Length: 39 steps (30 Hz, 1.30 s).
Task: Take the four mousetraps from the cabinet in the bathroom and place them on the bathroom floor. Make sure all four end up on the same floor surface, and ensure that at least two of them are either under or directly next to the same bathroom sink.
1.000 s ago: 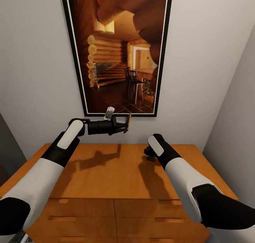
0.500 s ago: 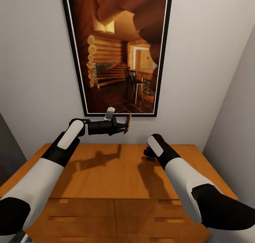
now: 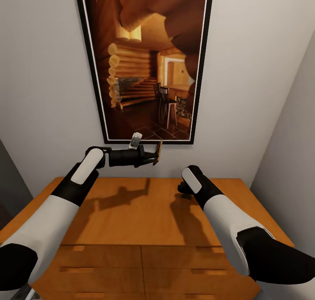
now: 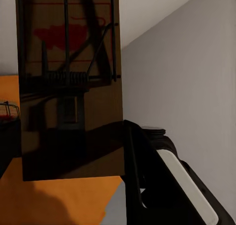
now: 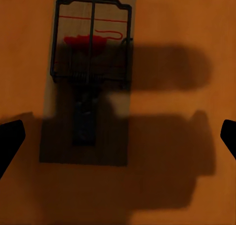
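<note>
The orange-brown cabinet (image 3: 131,221) stands against the wall in front of me. My left gripper (image 3: 154,156) hovers above its back edge, shut on a mousetrap (image 3: 159,152) held edge-on; the left wrist view shows that mousetrap (image 4: 69,87) close up, a dark board with a metal spring and bar. My right gripper (image 3: 185,189) points down over the cabinet top. In the right wrist view it (image 5: 118,141) stands open, fingertips (image 5: 10,141) far apart, above a second mousetrap (image 5: 88,87) lying flat on the wood with red marking under its wire frame. The bathroom floor and sink are out of view.
A large black-framed picture of a log cabin interior (image 3: 144,59) hangs on the wall right behind the cabinet. A grey side wall (image 3: 293,160) closes in on the right. Plain drawer fronts (image 3: 144,265) face me below the top.
</note>
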Available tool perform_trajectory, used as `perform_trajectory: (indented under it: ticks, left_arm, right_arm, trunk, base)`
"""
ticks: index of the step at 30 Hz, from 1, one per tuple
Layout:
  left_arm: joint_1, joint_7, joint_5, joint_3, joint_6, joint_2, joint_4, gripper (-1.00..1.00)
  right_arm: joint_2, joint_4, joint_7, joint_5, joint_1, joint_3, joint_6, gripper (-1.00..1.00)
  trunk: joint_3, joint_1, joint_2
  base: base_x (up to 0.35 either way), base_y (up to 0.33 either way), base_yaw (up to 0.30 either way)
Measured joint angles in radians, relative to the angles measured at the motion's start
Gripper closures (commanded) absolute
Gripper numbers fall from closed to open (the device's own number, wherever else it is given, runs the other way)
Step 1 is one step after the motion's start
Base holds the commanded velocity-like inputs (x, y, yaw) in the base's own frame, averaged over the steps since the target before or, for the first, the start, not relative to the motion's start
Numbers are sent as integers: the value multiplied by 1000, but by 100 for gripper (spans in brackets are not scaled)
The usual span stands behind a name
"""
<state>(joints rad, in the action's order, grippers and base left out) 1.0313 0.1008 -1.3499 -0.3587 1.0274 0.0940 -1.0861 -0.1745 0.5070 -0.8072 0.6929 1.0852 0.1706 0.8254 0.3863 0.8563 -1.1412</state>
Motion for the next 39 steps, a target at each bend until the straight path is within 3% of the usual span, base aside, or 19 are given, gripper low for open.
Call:
perform_trajectory:
  ticks: [39]
  left_arm:
    - [0,0,0,0,-1,-1,2,100]
  right_arm:
    - [0,0,0,-1,0,2,0,-100]
  trunk:
    - [0,0,0]
  base:
    - [0,26,0]
